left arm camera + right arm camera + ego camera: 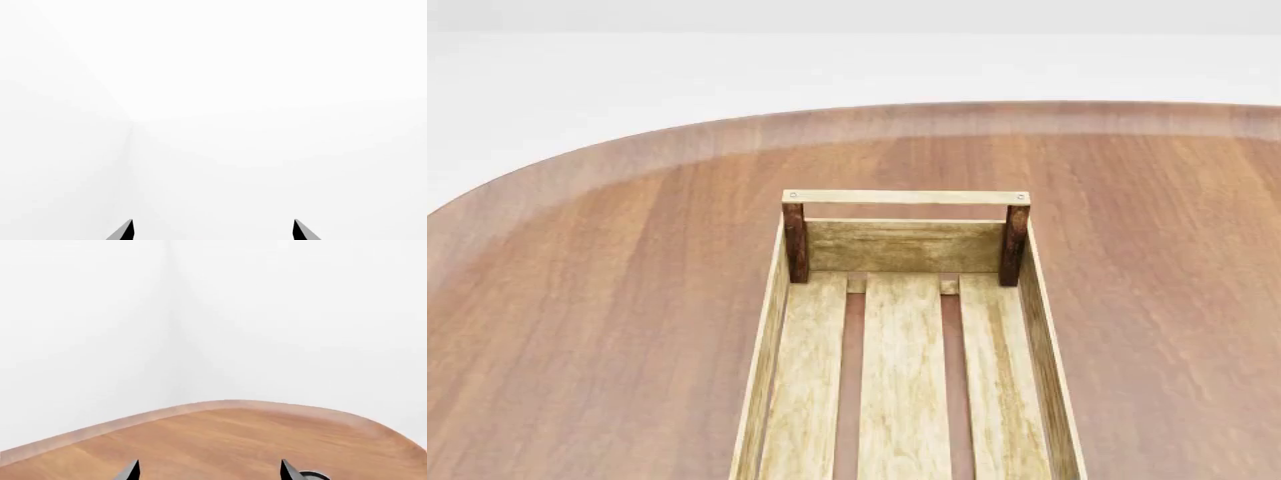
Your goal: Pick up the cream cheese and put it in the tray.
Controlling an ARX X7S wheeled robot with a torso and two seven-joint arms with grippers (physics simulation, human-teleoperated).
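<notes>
Left end effector (213,231) hung spread, nothing between its tips, only white wall ahead. Right end effector (211,471) was parted too, empty, aimed over the desk (220,440) toward its rounded edge, a grey round rim (312,475) just beside one tip. Out from the arms, the tray (905,198) sat mid-desk, slats bare. The cream cheese wasn't in sight anywhere, so likely nothing had been picked yet

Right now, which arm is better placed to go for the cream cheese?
Right, tentatively. The right gripper is over the table; the left gripper faces only blank white. The cream cheese shows in no view; the tray looks empty.
</notes>
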